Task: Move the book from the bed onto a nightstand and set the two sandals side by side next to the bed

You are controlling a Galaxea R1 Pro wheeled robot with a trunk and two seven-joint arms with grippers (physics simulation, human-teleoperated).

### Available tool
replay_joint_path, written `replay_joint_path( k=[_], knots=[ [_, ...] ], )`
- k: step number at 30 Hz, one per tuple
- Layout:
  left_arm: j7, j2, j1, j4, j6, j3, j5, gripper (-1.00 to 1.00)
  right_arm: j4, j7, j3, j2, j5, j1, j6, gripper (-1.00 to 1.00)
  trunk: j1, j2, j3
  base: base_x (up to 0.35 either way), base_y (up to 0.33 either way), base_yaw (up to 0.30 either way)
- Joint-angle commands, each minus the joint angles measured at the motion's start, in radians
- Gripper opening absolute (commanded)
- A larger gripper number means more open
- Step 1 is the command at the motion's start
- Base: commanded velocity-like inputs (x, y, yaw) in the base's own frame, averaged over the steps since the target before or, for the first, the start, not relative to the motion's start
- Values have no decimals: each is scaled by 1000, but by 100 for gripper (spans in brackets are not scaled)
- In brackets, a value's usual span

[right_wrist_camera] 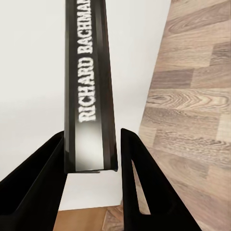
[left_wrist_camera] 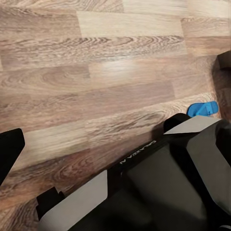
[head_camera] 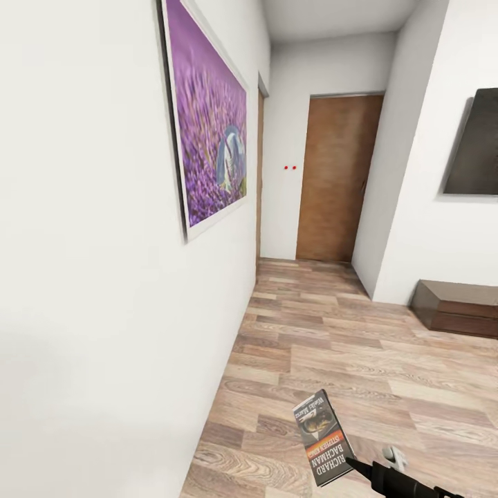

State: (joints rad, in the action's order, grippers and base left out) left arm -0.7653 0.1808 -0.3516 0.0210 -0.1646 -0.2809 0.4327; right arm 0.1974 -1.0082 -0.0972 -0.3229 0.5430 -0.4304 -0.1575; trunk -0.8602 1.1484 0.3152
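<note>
Two right fingers clamp book low above floor | left fingers: cannot tell

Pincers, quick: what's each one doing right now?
Right pincer: shut on the book.
Left pincer: cannot be told; its fingers aren't clear in the left wrist view.

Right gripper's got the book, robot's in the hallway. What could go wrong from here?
1. The right gripper pinches the book only at one end, so it may swing or slip while driving.
2. The white wall is close on the robot's left; the protruding book might clip it.
3. A blue sandal lies near the robot's base and may be run over.
</note>
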Motion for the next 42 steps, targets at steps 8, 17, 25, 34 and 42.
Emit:
replay_joint_path(
  k=[8,17,25,34,42],
  knots=[
    [-2,0,-1,0,-6,-8,11,100,1,-1,-7,-1,11,-1,-8,-100,0,1,3,0,0,-192],
    [-2,0,-1,0,-6,-8,11,100,1,3,-7,-1,11,-1,-8,-100,0,1,7,14,0,-265],
    [-2,0,-1,0,-6,-8,11,100,1,3,-7,-1,11,-1,-8,-100,0,1,7,280,0,-48],
    [-2,0,-1,0,-6,-8,11,100,1,3,-7,-1,11,-1,-8,-100,0,1,7,330,0,-1],
    [-2,0,-1,-1,-6,-8,11,100,1,0,-7,-1,11,-1,-8,-100,0,1,9,331,0,-37]
  ],
)
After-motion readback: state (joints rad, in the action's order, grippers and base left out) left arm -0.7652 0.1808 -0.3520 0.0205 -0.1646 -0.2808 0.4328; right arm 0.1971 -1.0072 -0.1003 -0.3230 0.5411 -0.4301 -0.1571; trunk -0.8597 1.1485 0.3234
